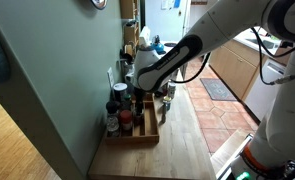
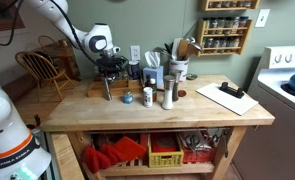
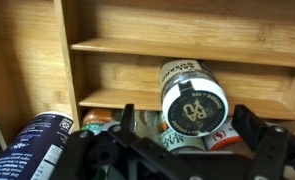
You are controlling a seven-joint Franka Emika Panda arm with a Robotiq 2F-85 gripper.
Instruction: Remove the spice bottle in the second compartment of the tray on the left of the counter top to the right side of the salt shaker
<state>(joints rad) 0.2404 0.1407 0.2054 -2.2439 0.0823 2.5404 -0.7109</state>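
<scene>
Wrist view: end effector (image 3: pixel 187 140) spread wide, spice bottle (image 3: pixel 193 100) centred between its fingers, inside the tray (image 3: pixel 167 45).

Tight inside the tray, a jar close beside it

The tray (image 1: pixel 137 138) sits against the wall (image 1: pixel 57 90); bottles (image 1: pixel 114 108) crowd its wall-side lanes, and dividers (image 3: pixel 69 70) narrow each lane. Just past the tray stand shakers (image 2: pixel 168 97) and a utensil holder (image 2: pixel 177 68). On the tray's open side a small jar stands close by on the counter top (image 1: pixel 187 140).
</scene>
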